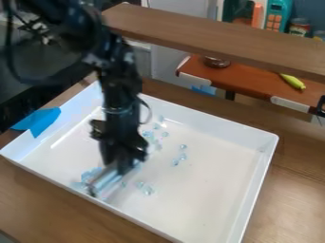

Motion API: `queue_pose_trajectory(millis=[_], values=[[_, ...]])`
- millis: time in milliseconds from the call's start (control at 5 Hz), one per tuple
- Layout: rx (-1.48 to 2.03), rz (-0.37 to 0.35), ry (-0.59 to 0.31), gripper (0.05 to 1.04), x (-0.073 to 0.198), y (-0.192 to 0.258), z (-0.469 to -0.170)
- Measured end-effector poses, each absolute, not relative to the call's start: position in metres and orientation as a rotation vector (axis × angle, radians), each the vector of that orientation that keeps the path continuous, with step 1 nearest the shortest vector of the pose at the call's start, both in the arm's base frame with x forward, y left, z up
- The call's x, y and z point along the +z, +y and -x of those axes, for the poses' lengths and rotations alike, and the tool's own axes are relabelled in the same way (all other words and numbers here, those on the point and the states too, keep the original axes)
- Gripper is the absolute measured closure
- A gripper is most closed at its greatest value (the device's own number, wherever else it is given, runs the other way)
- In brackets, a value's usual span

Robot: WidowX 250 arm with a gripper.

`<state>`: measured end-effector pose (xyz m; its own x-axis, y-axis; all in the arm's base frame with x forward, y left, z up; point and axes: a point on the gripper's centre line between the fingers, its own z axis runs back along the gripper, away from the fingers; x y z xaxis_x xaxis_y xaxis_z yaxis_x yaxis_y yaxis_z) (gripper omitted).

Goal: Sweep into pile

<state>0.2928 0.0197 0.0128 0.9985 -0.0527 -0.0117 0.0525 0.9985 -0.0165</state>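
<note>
Beads [183, 156] lay scattered at one, three, five, eight o'clock from jaws; couldn't tell whether jaws spread or closed.

Behind the wooden table [297, 147] is a reddish-brown surface [247, 83].

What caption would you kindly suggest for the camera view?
Black robot arm, its tool low in a white tray strewn with small pale-blue pieces, not yet one pile.
</note>
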Motion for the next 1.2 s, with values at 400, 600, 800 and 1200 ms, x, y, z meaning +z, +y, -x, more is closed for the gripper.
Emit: queue_pose_trajectory(millis=[400,600,800,1200], values=[[-0.029,-0.025,-0.083,0.719,0.036,0.044,-0.304],[0.027,-0.061,-0.152,0.720,0.053,0.100,-0.316],[0.023,-0.054,-0.172,0.720,0.045,0.138,-0.317],[-0.014,-0.071,-0.163,0.720,0.006,0.173,-0.303]])
